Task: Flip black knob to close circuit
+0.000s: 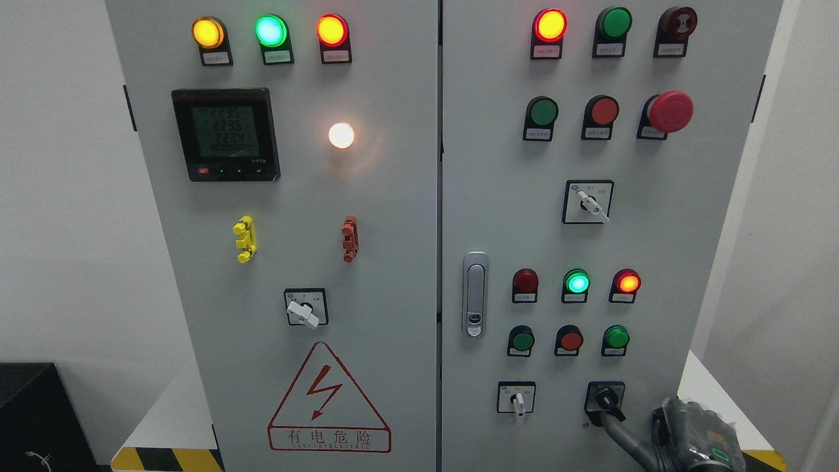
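The right hand (695, 436) reaches one dark finger up onto the small black rotary knob (604, 398), poised to turn it; remaining fingers stay curled.

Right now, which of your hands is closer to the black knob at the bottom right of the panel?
Right. The right hand sits just right of and below the black knob, one finger reaching up to it. The left hand is out of view.

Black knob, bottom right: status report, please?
Right hand at lower right, one finger touching black knob. Knob handle points down-right. Left hand out of view. Nothing blocking.
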Available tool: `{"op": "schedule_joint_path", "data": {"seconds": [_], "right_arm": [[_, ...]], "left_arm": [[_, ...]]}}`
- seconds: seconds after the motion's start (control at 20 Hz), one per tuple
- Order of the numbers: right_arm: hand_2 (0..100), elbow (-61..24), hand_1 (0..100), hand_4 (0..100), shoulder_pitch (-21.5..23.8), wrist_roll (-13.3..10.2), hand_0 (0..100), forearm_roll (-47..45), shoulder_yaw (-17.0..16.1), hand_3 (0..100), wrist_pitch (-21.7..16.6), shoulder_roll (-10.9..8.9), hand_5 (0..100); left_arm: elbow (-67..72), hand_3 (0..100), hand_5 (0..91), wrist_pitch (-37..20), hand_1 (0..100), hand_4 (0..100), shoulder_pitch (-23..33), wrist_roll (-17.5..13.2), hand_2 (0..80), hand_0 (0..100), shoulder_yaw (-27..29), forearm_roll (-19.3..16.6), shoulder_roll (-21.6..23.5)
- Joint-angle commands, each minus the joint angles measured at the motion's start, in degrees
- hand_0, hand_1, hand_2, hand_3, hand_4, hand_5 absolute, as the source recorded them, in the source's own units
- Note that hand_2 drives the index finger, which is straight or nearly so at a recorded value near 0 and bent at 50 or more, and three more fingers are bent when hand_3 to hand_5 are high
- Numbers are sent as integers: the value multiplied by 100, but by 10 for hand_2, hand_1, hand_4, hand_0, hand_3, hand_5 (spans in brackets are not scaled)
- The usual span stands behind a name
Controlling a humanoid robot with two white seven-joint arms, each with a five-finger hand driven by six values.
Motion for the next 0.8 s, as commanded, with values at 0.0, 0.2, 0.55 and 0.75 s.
{"op": "schedule_joint_path", "data": {"seconds": [0.0,0.2,0.55,0.75], "right_arm": [[877,-19,37,913,-11,-37,0,-14,-67,1000,11,-46,895],[877,-19,35,913,-55,-46,0,-94,-58,1000,20,-46,896],[876,-54,34,913,-46,-46,0,-129,21,1000,20,-37,896],[876,-89,33,913,-37,-46,0,-129,65,1000,20,-20,895]], "left_arm": [[0,0,0,-2,556,0,123,2,0,120,0,0,0],[0,0,0,-2,556,0,123,2,0,120,0,0,0],[0,0,0,-2,556,0,123,2,0,120,0,0,0],[0,0,0,-2,556,0,123,2,0,120,0,0,0]]}}
